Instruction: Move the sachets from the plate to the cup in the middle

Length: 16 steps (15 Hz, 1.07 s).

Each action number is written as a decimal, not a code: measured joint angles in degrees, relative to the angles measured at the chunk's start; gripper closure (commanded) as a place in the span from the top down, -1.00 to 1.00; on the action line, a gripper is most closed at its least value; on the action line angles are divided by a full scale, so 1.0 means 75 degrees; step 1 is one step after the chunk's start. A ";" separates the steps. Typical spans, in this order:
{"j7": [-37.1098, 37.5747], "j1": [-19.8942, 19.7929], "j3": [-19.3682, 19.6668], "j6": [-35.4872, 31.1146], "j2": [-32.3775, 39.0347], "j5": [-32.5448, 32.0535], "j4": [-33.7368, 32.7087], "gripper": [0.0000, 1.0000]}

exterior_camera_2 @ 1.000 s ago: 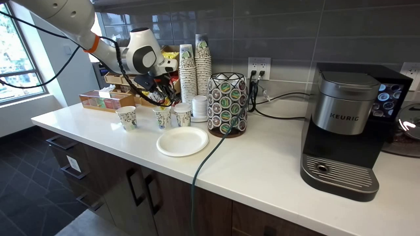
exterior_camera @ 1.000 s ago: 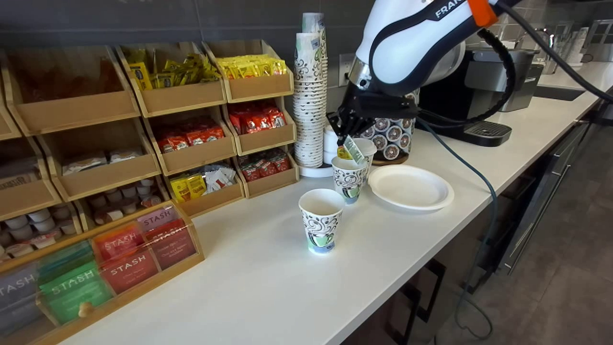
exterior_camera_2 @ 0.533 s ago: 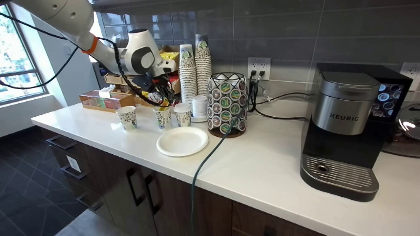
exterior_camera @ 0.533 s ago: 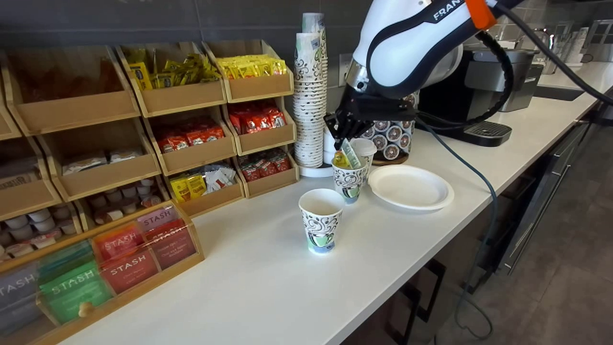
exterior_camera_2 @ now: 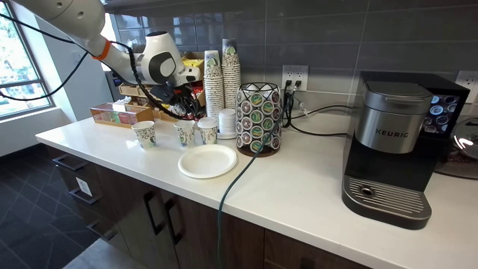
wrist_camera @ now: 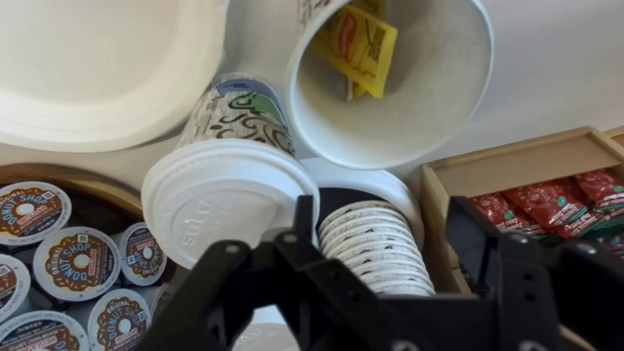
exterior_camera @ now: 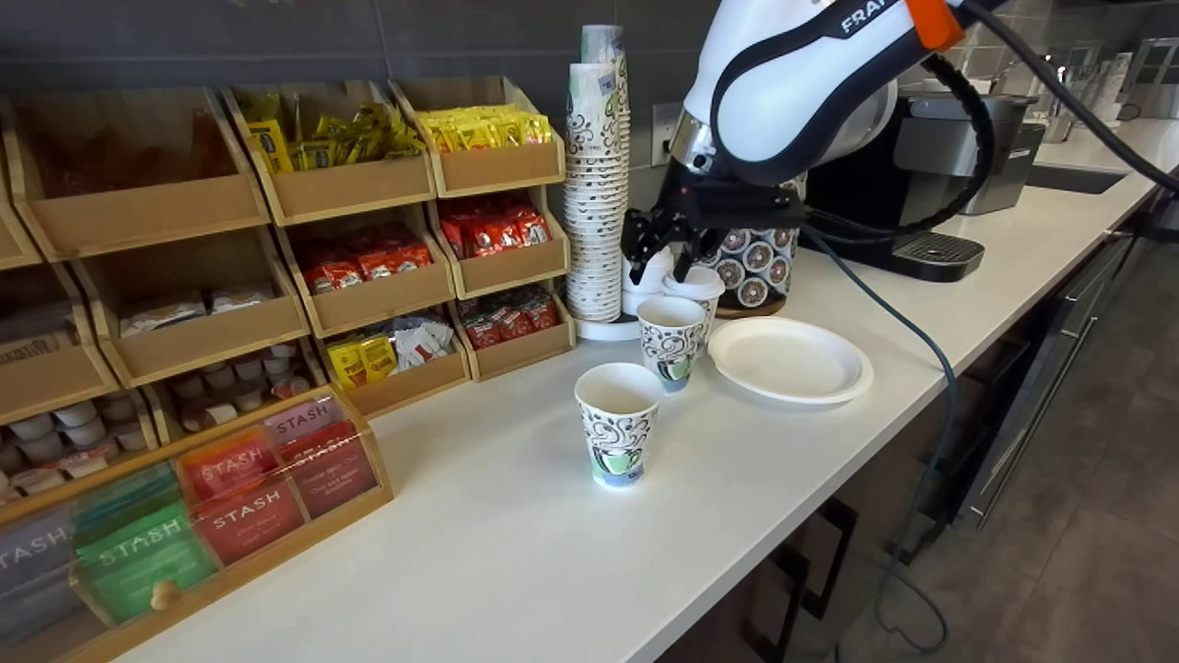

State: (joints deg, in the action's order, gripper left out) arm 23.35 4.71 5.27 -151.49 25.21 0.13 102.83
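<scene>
- Wrist view: yellow sachets (wrist_camera: 361, 53) lie inside the middle cup (wrist_camera: 434, 107), gathered toward one side.
- Gripper (wrist_camera: 382, 224): fingers (wrist_camera: 304, 217) parted widely, holding nothing, above the level of that cup's rim.
- Both exterior views: middle cup upright between an unlidded cup (exterior_camera: 617, 428) and a lidded cup (exterior_camera_2: 208, 131); plate (exterior_camera_2: 207, 160) just beside the latter.

Daylight floods the window (exterior_camera_2: 22, 63) in an exterior view, tiles (exterior_camera_2: 317, 26) catching reflections, glare on the tabletop (exterior_camera_2: 112, 144)! And in the wrist view, 2 dark fingers (wrist_camera: 465, 239) blurred, soft shadow inside the cup (wrist_camera: 429, 97).
</scene>
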 measured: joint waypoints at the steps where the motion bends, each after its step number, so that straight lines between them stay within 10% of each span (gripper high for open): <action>1: -0.0299 -0.0037 -0.0059 0.0031 -0.0134 0.0040 0.0113 1.00; 16: -0.2969 -0.0247 -0.0453 0.1162 -0.4235 0.0781 0.3694 1.00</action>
State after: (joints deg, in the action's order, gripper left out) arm 1.08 2.86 1.87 -142.78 -6.56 5.99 130.53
